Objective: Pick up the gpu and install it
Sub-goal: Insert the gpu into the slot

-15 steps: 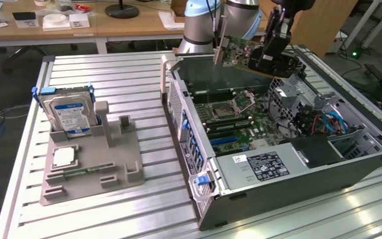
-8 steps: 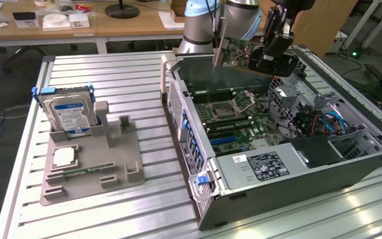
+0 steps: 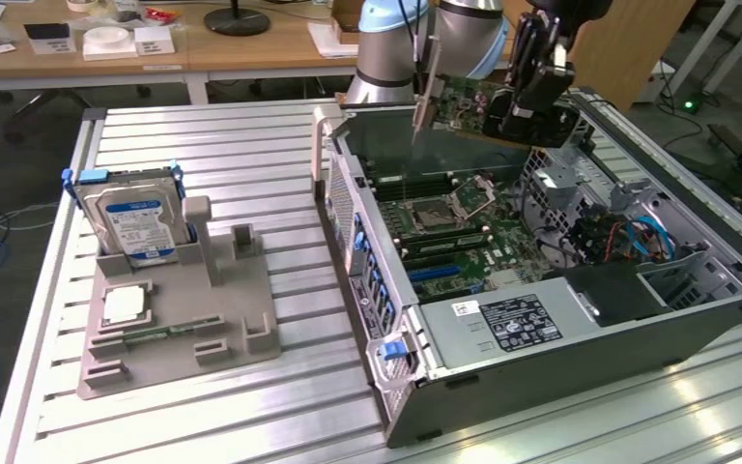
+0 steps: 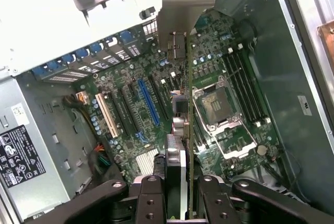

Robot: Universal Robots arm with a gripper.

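The gpu (image 3: 464, 104), a green circuit card with a silver end bracket, hangs in the air over the far end of the open computer case (image 3: 385, 319). My gripper (image 3: 533, 101) is shut on it, holding it upright. In the wrist view the gpu (image 4: 182, 104) shows edge-on between my gripper's (image 4: 180, 195) black fingers (image 4: 150, 195), its bracket pointing away toward the case's wall. Below it lies the motherboard (image 4: 130, 130) with a blue expansion slot (image 4: 148, 101). The card is above the board and apart from it.
A grey fixture (image 3: 178, 319) stands on the slatted aluminium table (image 3: 255, 155) at the exterior view's left and holds a silver hard drive (image 3: 136, 217). Inside the case are the processor socket (image 3: 442, 208), drive cables (image 3: 629, 237) and the power supply (image 3: 513, 324).
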